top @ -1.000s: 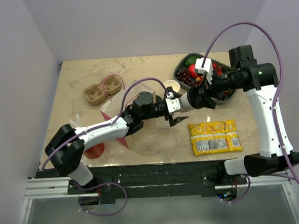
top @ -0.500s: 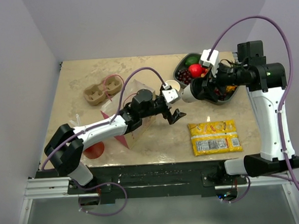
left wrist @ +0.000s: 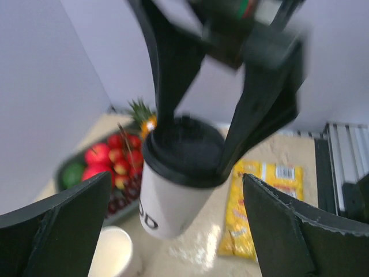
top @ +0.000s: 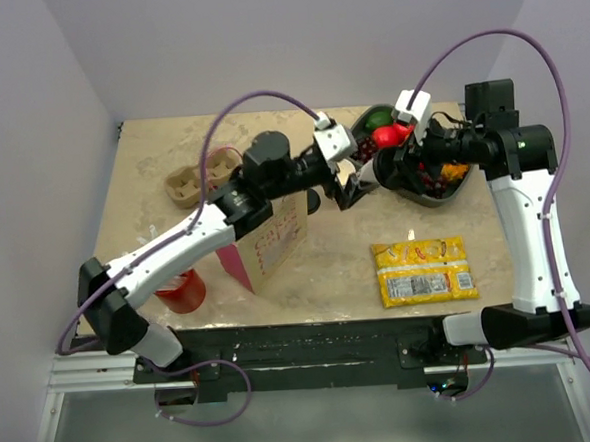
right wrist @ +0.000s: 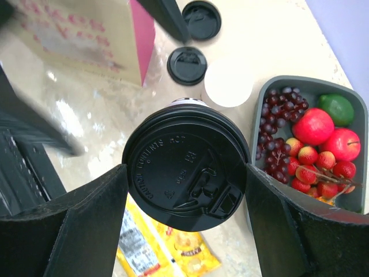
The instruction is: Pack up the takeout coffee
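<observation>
The right fingers [right wrist: 75, 225] are pinching the takeout coffee [right wrist: 187, 164] near its lid; the left fingers [left wrist: 63, 231] are standing spread, facing it.

I read raised letters curving along the rim of the black lid [right wrist: 185, 167] on the takeout coffee [left wrist: 167, 202]: "CAUTION CONTENTS HOT". On the cup's white side, dark lettering shows only in part, something like "OD". The yellow packet [top: 423, 270] carries a barcode and a white label, its print too small for me; the pink print on the paper bag [top: 276, 237] is unreadable too
</observation>
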### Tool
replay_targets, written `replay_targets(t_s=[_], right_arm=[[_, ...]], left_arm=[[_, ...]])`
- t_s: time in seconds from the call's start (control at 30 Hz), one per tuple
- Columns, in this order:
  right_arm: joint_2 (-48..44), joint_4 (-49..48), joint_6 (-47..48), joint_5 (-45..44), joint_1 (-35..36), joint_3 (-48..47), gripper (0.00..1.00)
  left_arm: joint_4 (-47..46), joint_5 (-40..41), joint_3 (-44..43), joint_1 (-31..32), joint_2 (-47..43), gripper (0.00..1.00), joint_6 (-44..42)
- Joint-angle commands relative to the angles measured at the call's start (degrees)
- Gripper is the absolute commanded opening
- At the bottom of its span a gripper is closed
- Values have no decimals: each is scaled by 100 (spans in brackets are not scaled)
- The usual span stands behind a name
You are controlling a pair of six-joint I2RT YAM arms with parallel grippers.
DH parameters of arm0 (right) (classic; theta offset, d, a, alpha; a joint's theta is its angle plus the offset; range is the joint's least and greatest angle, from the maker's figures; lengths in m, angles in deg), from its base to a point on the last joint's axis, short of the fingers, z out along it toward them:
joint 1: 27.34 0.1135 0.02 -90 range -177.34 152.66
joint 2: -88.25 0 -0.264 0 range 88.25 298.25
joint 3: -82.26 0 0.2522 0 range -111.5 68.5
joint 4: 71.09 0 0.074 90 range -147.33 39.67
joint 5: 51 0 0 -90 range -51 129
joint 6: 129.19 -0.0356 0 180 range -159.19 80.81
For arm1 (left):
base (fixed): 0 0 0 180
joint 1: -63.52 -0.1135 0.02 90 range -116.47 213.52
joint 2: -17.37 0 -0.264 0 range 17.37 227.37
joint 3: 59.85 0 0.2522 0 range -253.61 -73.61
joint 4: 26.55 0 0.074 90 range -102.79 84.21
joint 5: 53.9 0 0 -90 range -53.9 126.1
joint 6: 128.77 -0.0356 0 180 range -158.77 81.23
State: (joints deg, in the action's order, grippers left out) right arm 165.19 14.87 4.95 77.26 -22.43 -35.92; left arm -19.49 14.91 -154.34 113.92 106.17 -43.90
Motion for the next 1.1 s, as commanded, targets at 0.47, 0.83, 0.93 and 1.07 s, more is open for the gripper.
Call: replay_targets(t_s=[0.47, 0.83, 0.93, 1.07], right_arm=[[1084, -2280, -2260, -530, 1038, -1325, 0], [1191, -3336, -2981, -109, 1390, -1792, 0], [1191, -3135, -2955, 32, 1416, -1862, 0], [1138, -2932, -2955, 50, 1478, -1792, 0]], left_arm=[[4933, 396, -2636, -2902, -1283, 100, -808], [5574, -463, -2069, -4238, -1084, 93, -366], [5636, -1218, -2035, -4283, -1039, 86, -507], [5609, -1888, -1675, -4275, -1215, 85, -691]])
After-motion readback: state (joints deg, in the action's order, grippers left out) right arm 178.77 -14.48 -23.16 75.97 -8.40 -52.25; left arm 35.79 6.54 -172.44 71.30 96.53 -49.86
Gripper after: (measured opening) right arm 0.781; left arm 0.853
